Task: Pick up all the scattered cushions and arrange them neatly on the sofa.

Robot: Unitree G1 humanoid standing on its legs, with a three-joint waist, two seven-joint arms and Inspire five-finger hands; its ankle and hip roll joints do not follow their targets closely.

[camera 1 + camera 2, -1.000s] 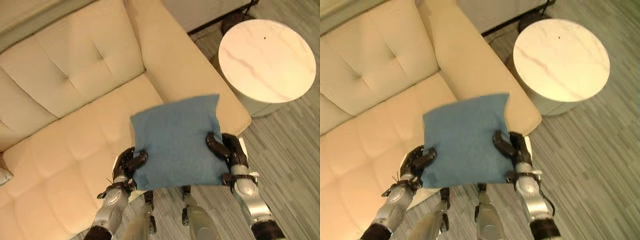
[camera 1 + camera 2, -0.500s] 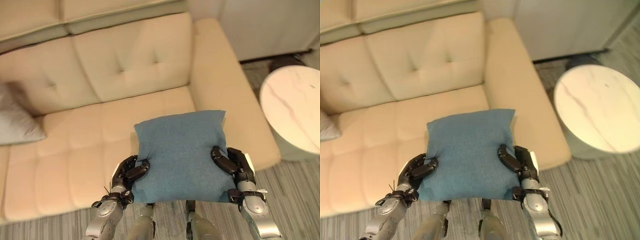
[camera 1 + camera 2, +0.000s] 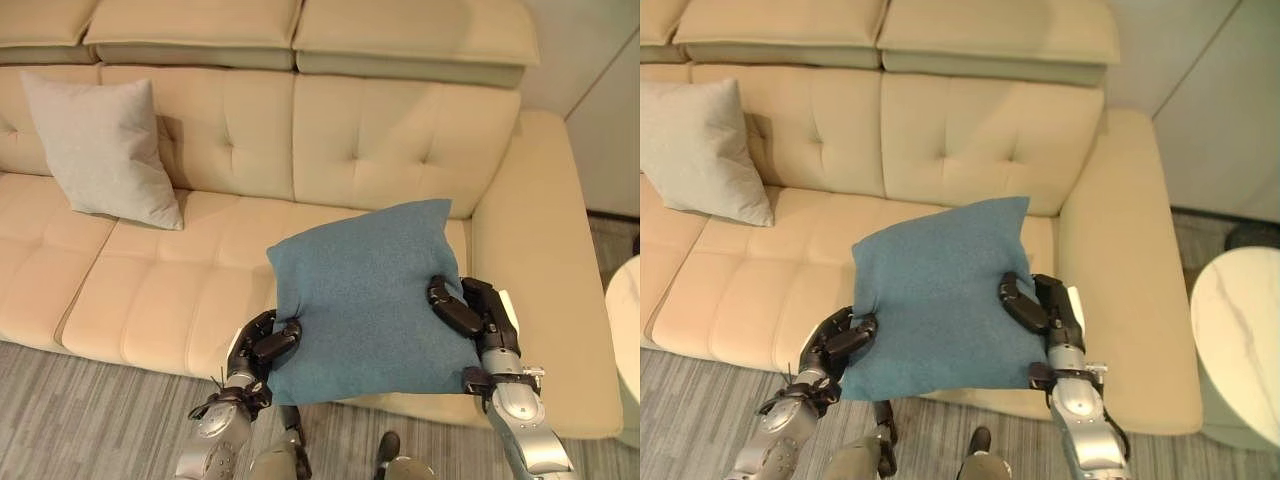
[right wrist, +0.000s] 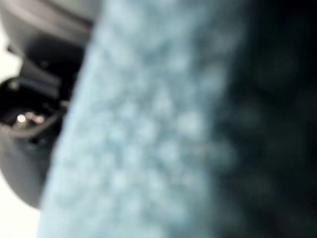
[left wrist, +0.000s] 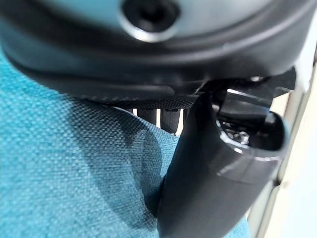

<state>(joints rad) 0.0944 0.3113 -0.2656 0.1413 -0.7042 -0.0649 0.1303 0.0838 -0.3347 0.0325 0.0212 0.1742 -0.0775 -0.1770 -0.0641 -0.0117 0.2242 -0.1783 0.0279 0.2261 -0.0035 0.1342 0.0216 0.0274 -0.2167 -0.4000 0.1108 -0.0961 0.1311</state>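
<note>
A blue cushion [image 3: 372, 298] is held in front of the robot, raised above the front edge of the sofa [image 3: 400, 150] seat. It is gripped at both lower side edges. The left hand [image 3: 258, 345] is clenched on the cushion's lower left edge, with the thumb lying over the top face and the fingers hidden beneath. In the left wrist view the thumb [image 5: 213, 173] is seen pressed into the blue weave. The right hand [image 3: 470, 312] is clenched on the cushion's right edge, with the thumb laid across the top face and a white cover showing on its outer side. In the right wrist view the blue fabric lies directly against the hand.

The cushion is held roughly flat, tilted slightly, with its far corners over the seat near the right armrest [image 3: 540, 260].

The floor [image 3: 80, 420] in front of the sofa is grey, with a plank pattern.

Farther back, a grey cushion [image 3: 102, 148] is stood upright on the left part of the seat and leaned against the tufted backrest, well apart from the blue cushion.

A round white side table [image 3: 1240, 340] with marble veining stands on the floor to the right of the armrest.

No containers and no legible writing can be made out.
</note>
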